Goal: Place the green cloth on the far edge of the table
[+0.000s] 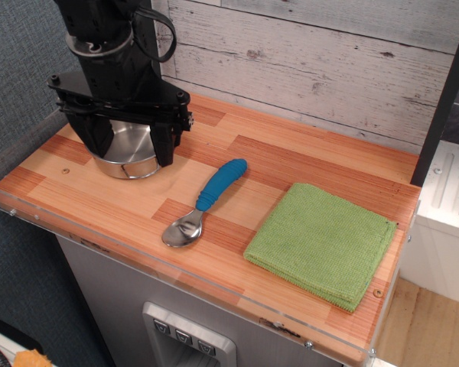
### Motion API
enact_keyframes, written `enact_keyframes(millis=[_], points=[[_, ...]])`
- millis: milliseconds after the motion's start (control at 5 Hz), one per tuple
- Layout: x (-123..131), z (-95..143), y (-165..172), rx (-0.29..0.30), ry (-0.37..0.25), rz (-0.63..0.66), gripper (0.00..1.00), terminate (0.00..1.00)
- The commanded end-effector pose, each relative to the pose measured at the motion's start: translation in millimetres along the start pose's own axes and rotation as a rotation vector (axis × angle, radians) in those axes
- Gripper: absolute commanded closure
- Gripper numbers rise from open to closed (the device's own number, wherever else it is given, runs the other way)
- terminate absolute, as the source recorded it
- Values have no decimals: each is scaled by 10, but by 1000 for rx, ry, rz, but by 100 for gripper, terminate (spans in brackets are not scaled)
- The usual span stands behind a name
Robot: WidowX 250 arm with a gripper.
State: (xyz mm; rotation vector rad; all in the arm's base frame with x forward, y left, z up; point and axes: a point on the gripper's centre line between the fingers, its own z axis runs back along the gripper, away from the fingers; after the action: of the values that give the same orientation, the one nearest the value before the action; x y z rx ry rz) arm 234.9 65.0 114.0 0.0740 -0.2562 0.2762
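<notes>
The green cloth point(321, 241) lies folded and flat on the right part of the table point(291, 164), near the front right corner, with its layered edges facing the front. My gripper point(131, 151) is far to the left at the back. It hangs over a steel pot point(130, 145) with its two black fingers point(165, 145) spread wide on either side of the pot. It holds nothing and is well apart from the cloth.
A metal spoon with a blue handle point(203, 202) lies mid-table between the pot and the cloth. A clear acrylic rim point(99, 248) runs along the front and right edges. A white plank wall point(306, 69) stands behind the table, and a white unit point(447, 199) stands to the right.
</notes>
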Motion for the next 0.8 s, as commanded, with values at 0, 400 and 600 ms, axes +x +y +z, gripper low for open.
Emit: enact_keyframes(millis=[0,400,600], points=[[0,0,0,0,0,0,0,0],[-15,-135,-539,-41,-5,-126,0,0],[5,-213,-901,-100,18,-140,100,0]])
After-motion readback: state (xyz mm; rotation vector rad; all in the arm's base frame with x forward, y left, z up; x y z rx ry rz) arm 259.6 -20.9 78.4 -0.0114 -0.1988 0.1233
